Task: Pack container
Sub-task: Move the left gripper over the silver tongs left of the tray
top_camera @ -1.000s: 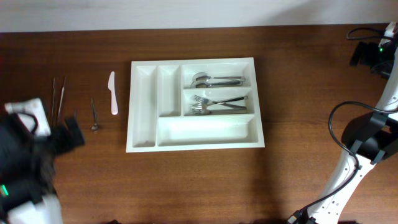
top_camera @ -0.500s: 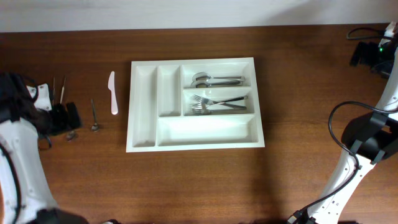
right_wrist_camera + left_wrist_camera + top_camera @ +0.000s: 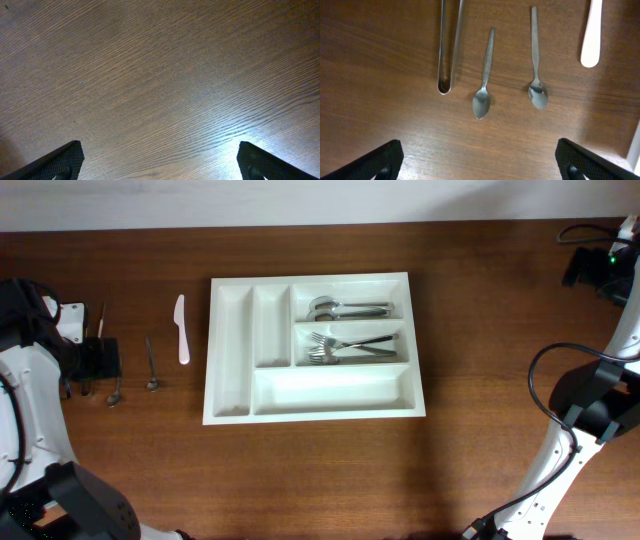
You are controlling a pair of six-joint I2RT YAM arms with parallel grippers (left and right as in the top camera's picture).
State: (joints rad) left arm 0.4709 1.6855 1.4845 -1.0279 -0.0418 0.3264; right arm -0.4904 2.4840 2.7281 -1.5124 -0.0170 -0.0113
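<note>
Our left claw [image 3: 480, 164] hangs wide open and empty by two small spoons [image 3: 482, 100], the right claw [image 3: 160, 161] is open and empty too, and the tray [image 3: 330, 391] in mid desk [image 3: 480, 460] holds only forks [image 3: 345, 346] and big spoons [image 3: 345, 308], so we think the tongs [image 3: 448, 50] and knife [image 3: 181, 330] wait too.

A: What colour is the table [image 3: 300, 470]?
B: Dark brown, with fine streaky wood grain.
A: And the tray [image 3: 330, 390]?
B: Plain white, no pattern. The knife [image 3: 182, 330] left of the tray is white too; the spoons [image 3: 486, 72] further left and the forks [image 3: 345, 345] inside the tray are shiny silver.
</note>
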